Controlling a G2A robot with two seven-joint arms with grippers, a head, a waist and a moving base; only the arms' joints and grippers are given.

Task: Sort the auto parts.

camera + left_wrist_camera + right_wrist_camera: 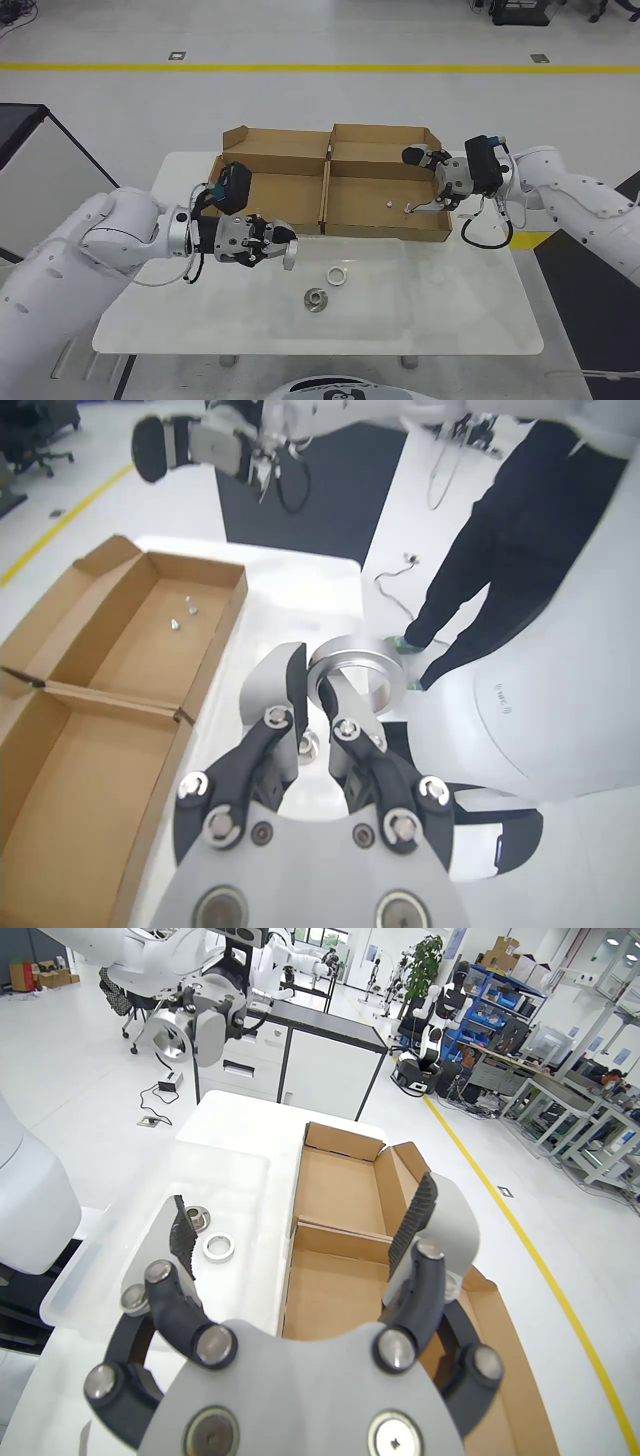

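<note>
The left tool (pixel 312 680) is clenched on a metal ring (pixel 350 646) above the clear tray (pixel 400 300). I'd carry it level over the left box (pixel 280 195) and lower it before letting go. The right tool (pixel 300 1193) hangs released over the right box (pixel 370 205).

ring (pixel 360 645): one finger of the left gripper (pixel 311 671) goes through the hole and covers part of the rim.
flanged part (pixel 308 746): it is behind the left gripper's fingers, and just a little bit peeks out between them.
small parts (pixel 189 604): two tiny shiny bits in the far box, too small to tell what they are.
left box (pixel 75 775): the left wrist view's edge cuts off its near end.
right box (pixel 330 1288): the right gripper (pixel 302 1189) hides its near end.
</note>
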